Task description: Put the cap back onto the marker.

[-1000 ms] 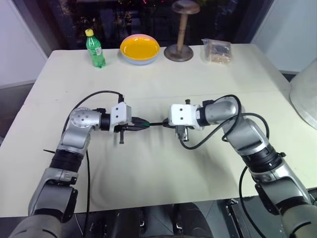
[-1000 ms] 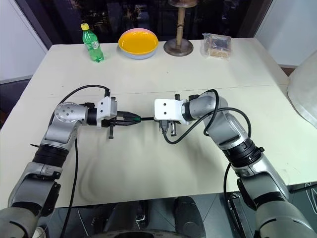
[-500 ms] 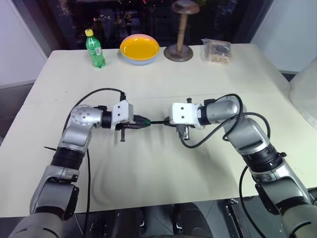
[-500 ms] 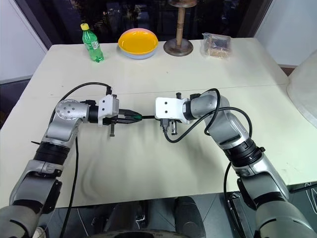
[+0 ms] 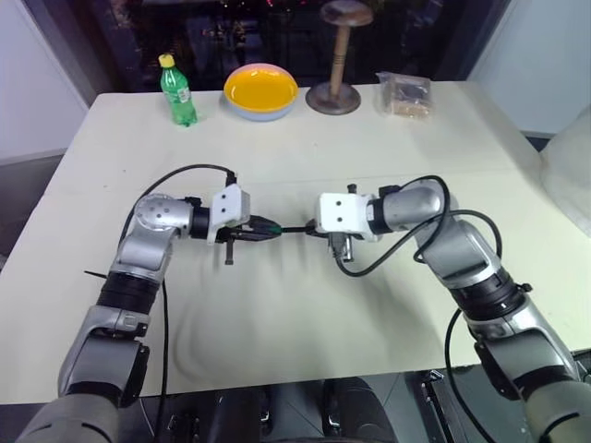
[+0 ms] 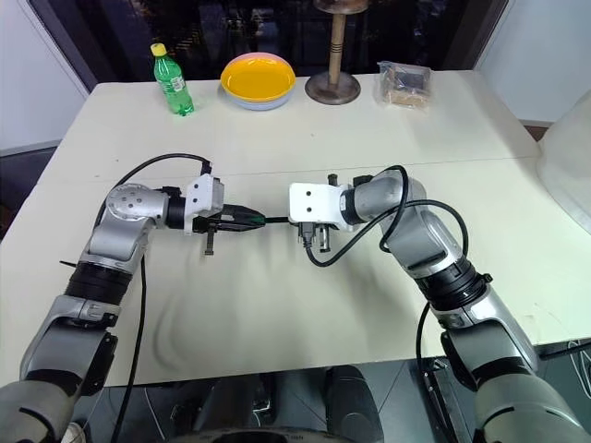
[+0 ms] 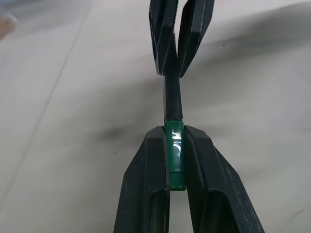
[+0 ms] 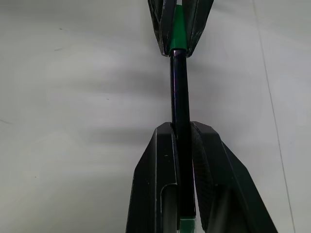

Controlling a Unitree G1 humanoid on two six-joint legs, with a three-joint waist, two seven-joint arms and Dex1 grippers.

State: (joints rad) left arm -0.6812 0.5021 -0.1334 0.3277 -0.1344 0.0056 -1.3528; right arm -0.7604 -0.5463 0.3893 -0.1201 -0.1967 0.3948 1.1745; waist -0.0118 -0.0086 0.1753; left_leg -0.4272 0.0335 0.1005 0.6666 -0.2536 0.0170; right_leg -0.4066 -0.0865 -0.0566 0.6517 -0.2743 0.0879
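Above the tabletop (image 5: 295,351) centre, two grippers meet tip to tip. The left gripper (image 7: 175,145) clamps one small bright green cap (image 7: 174,155); the right gripper (image 8: 183,141) clamps one thin dark marker (image 8: 179,92), its end entering the cap. At twelve o'clock, far off: one green bottle (image 5: 177,90), one yellow bowl (image 5: 261,90), one wooden stand (image 5: 336,55), one clear bag (image 5: 404,95).

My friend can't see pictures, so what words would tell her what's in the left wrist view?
Two black fingers squeeze a small green cap, and a thin dark marker goes straight into its open end. The other gripper pinches the marker's far end, above a pale table.
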